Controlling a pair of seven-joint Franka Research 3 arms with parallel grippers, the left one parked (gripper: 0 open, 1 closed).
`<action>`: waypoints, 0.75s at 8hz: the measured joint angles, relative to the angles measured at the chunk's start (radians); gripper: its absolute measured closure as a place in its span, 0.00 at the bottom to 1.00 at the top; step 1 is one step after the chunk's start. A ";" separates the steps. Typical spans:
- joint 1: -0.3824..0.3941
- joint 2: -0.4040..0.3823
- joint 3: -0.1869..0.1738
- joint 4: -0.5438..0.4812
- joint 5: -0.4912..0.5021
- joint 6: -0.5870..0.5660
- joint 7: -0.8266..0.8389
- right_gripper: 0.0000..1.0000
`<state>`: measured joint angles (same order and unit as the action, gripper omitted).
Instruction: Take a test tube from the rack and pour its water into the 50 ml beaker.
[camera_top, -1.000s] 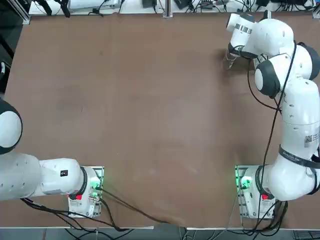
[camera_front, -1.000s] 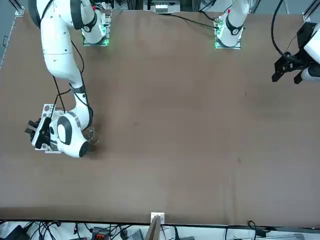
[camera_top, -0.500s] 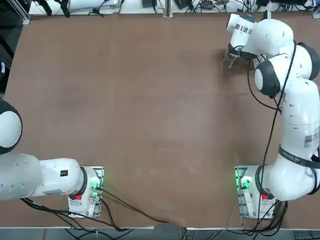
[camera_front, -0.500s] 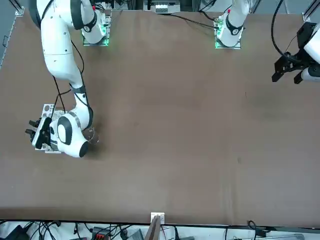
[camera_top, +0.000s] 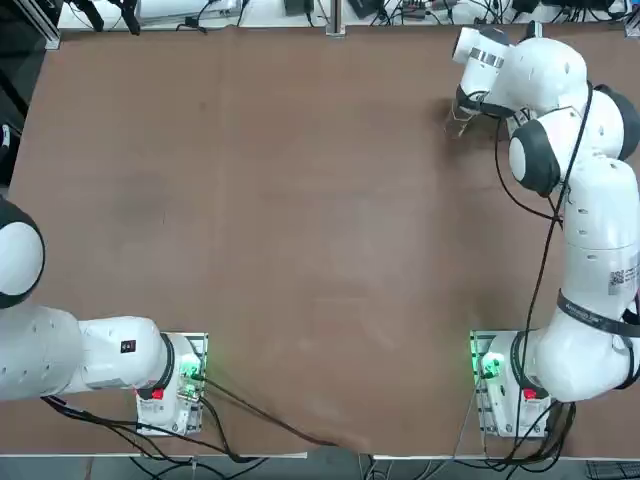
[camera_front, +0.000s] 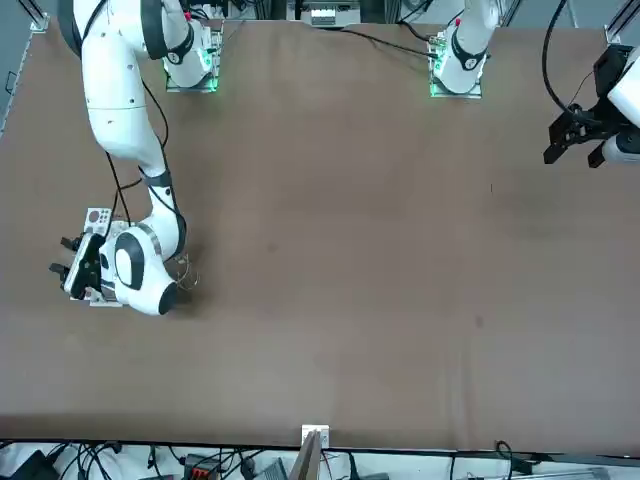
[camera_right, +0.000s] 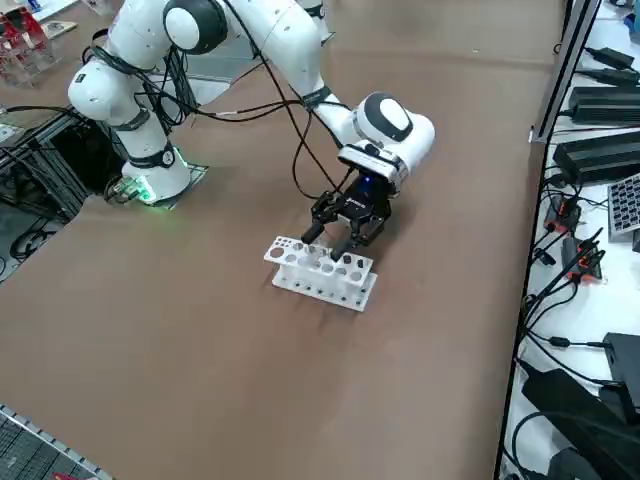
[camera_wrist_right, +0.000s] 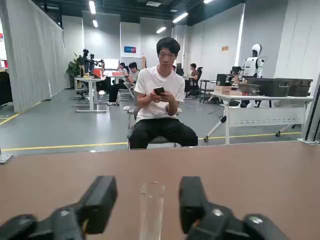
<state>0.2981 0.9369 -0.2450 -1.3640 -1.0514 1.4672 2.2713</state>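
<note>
Currently one working arm, its right pincer (camera_right: 338, 233) low over the far-right corner of the counter (camera_top: 300, 220), at about 1 o'clock in the top view. Fingers (camera_wrist_right: 100, 197) are spread apart, one either side of a single test tube (camera_wrist_right: 151, 205) in the wrist view, with a visible gap on both sides: released, not gripping it. The tube stands upright between them, clear glass, open rim up. Water level not readable.

One rack (camera_right: 322, 272), white, oblong, two rows of round holes, sits directly under the pincer in the right side view. The pincer hovers at the rack's far long edge; the tube itself isn't resolvable in that view, so can't say which hole it's in. In the front view the rack (camera_front: 95, 218) shows only as a white corner at 9 o'clock, mostly hidden behind the wrist.

One beaker (camera_top: 458, 118), clear glass, sits just beside the wrist, on its 9 o'clock side in the top view. Front view shows it (camera_front: 181, 272) as a faint round rim just beside the wrist housing at its 3 o'clock. Contents can't be told.

Wrist view background: one person (camera_wrist_right: 159, 100) seated on a chair beyond the counter edge, holding a phone, several more people further back in the room.
</note>
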 joint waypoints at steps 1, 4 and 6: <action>0.005 -0.006 0.000 0.006 0.000 -0.001 -0.043 0.00; 0.037 -0.117 0.000 0.034 0.090 -0.017 -0.313 0.00; 0.062 -0.236 0.001 0.051 0.214 -0.024 -0.574 0.00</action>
<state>0.3605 0.7006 -0.2439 -1.3132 -0.8373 1.4432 1.6970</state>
